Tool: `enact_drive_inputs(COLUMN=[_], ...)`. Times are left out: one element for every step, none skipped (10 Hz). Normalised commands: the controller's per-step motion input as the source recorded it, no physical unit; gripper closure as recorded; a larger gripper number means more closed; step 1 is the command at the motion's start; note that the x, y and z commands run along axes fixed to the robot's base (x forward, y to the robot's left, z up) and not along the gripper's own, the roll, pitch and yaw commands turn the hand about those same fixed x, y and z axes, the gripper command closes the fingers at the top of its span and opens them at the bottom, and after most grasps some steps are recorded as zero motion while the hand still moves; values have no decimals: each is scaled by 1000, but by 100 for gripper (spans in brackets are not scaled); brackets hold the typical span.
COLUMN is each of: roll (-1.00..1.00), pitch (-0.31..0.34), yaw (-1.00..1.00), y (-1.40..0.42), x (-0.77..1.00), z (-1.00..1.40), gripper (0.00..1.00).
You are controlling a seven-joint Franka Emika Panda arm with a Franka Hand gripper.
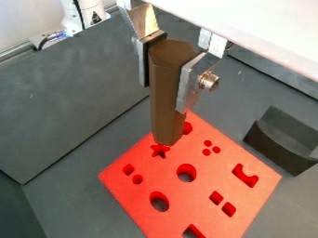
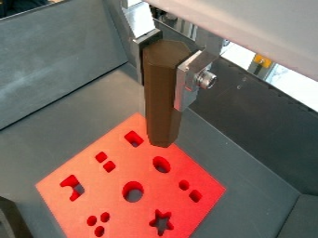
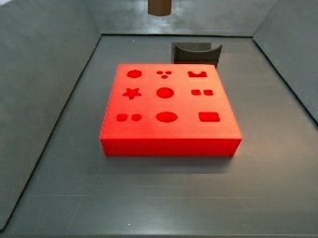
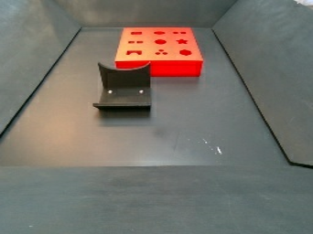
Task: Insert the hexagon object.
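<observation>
Closest to the wrist cameras, gripper (image 1: 168,70) clamped on the hexagon object (image 1: 169,98), silver fingers (image 2: 189,82) pressed flat against its sides, peg hanging upright in both wrist views. Held well above the red block (image 3: 170,139), lower tip not touching anything; in a side view only the peg's bottom end (image 3: 161,6) showed at the upper edge, gripper itself out of frame. Below, shaped holes across the block's top, none filled. Farther off, the fixture (image 4: 123,89) standing on the floor beside the block, apart from it. Judged as the carry step, peg lifted but not yet lined up. Next called for: finding the six-sided hole, centring the tip over it, matching the flats, then lowering straight
</observation>
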Motion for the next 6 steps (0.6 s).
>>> enact_drive_inputs(roll=[89, 91, 111, 83, 0, 0], pitch=[-17, -47, -93, -113, -137, -207], yaw=[-31, -40, -43, -49, -91, -74], y=[57, 463, 623, 746, 829, 760], x=[-100, -214, -357, -431, -426, -283], z=[-123, -351, -451, -506, -600, -726], gripper=[100, 100, 100, 100, 100, 100])
